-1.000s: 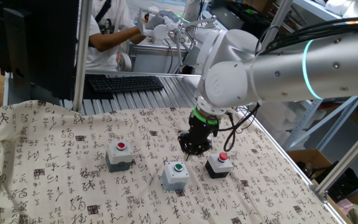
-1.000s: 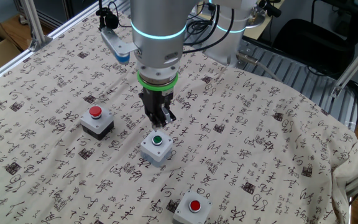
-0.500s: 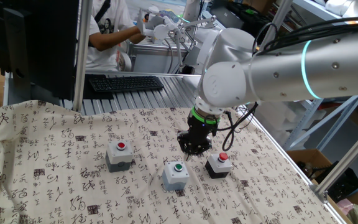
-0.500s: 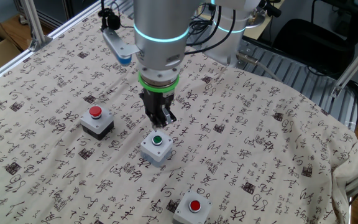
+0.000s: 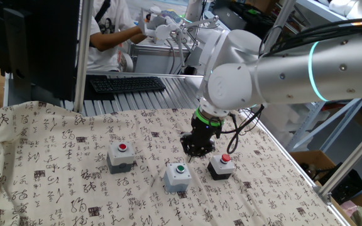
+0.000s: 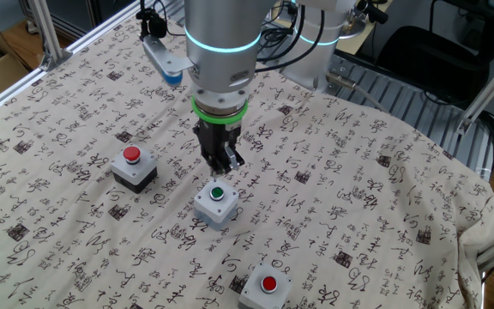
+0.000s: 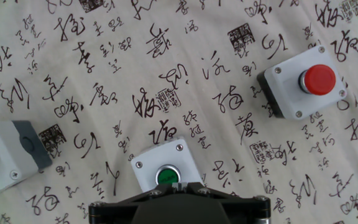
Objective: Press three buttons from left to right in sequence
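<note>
Hand view puts the claw (image 7: 179, 202) low in the frame as a dark housing, directly over the near edge of the grey box with the green cap (image 7: 166, 171); neither fixed view shows a gap between its fingertips, and the claw is closed. From one fixed view the claw (image 5: 197, 149) hangs pointing down just behind the green-capped box (image 5: 178, 176), between it and the black box with the red cap (image 5: 221, 165). From the other fixed view the claw (image 6: 220, 160) sits just above the green-capped box (image 6: 216, 202), though contact with the cap cannot be judged. The grey box with the red cap (image 5: 120, 155) stands apart to one side of the green one, and the three boxes form a loose row on the counter (image 5: 55, 182), which is covered by a pale cloth printed with black calligraphy. In the other fixed view the black box (image 6: 134, 166) and the grey red-capped box (image 6: 266, 289) flank the green one. Behind the counter lies a black keyboard (image 5: 126, 83).
</note>
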